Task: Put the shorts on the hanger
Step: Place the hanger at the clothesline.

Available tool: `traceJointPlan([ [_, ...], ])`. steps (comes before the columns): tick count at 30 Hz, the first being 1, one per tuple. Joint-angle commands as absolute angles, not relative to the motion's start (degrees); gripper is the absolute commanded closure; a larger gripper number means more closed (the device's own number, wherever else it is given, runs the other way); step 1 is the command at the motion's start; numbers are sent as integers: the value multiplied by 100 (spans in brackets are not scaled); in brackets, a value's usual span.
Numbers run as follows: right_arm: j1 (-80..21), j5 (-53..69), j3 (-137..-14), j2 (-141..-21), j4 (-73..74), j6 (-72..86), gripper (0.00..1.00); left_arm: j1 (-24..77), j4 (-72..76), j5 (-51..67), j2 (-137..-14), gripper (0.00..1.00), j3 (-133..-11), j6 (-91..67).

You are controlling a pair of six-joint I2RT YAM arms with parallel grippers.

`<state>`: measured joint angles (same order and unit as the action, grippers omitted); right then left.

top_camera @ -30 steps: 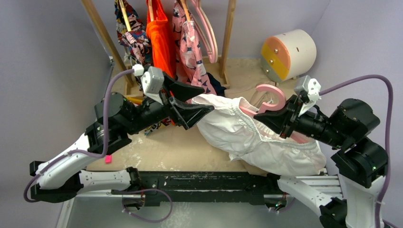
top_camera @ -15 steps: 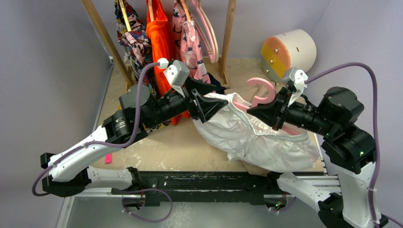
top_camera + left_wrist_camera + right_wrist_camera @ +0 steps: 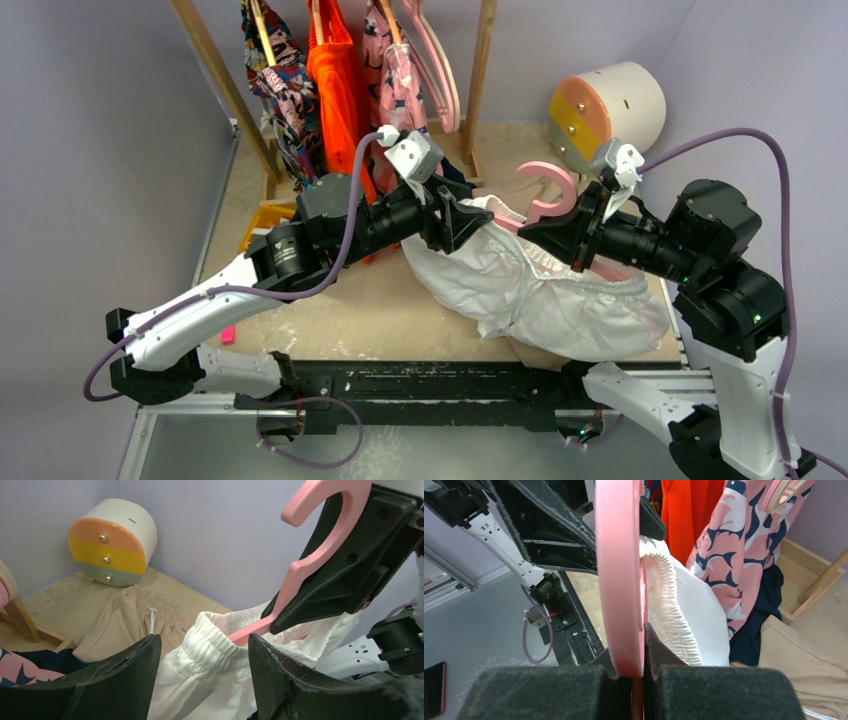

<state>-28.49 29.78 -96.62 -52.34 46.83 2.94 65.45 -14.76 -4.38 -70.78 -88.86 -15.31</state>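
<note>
The shorts (image 3: 560,305) are draped below the hanger (image 3: 619,580) on its near side. Their white fabric hangs in the air above the bench (image 3: 350,300) under the hanger. It is judged that they are only partly mounted: one slim arm of the hanger appears to be tucked inside the gathered waistband (image 3: 210,640), while the rest of the cloth hangs loose.

The hanger is clamped at its neck by the right end effector (image 3: 639,680), whose pads are pressed shut against the pink plastic. It is held lifted and tilted, hook uppermost. This is presumably so that the waist opening is kept off the bench and can be drawn along the hanger's arms.

To the left of the hanger, the left end effector (image 3: 478,215) is held with its jaws parted, one on either side of the waistband. The fabric is not yet pinched. This placement suggests that a grip on the elastic edge is being prepared, so the waistband can be stretched over the hanger's free arm.

Behind the hanger, a tan garment (image 3: 115,625) is spread flat on the bench. Beyond the hanger to the right, a round drawer unit (image 3: 605,112) is set. Beyond it to the left, patterned and orange clothes are hung on a wooden rack (image 3: 482,70).
</note>
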Motion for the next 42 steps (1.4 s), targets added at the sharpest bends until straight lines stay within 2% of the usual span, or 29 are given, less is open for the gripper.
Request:
traceJointPlan([
  [1,-2853,3094,-9749,-5145,4210,240,100,6591,-1422,-584,-7085,51,-9114,-1316],
  [4,-2855,3094,-9739,-5141,4210,246,100,6600,-1452,-584,-7073,66,-9084,-1267],
  [9,-2854,3152,-9768,-5158,4184,279,100,6601,-1478,-588,-6983,99,-9011,-1213],
  [10,-2848,3153,-9789,-5167,4184,281,100,6601,-1491,-604,-6940,100,-8980,-1209],
  [22,-2854,3702,-10436,-5365,3955,482,100,6601,-1594,-1408,-5920,100,-8553,-950],
  [27,-2854,4306,-10865,-5555,3494,705,100,6600,-1515,-1023,-5646,100,-8556,-1021],
  [28,-2852,4322,-10783,-5528,3422,717,100,6601,-1479,-832,-5605,91,-8534,-1047],
  [30,-2854,4276,-10516,-5461,3368,713,100,6601,-1389,-412,-5540,66,-8445,-1126],
  [32,-2854,4254,-10284,-5401,3374,685,100,6601,-1350,-265,-5529,60,-8423,-1209],
  [42,-2856,4159,-9996,-5272,3442,596,100,6601,-1451,205,-5943,68,-8570,-1264],
])
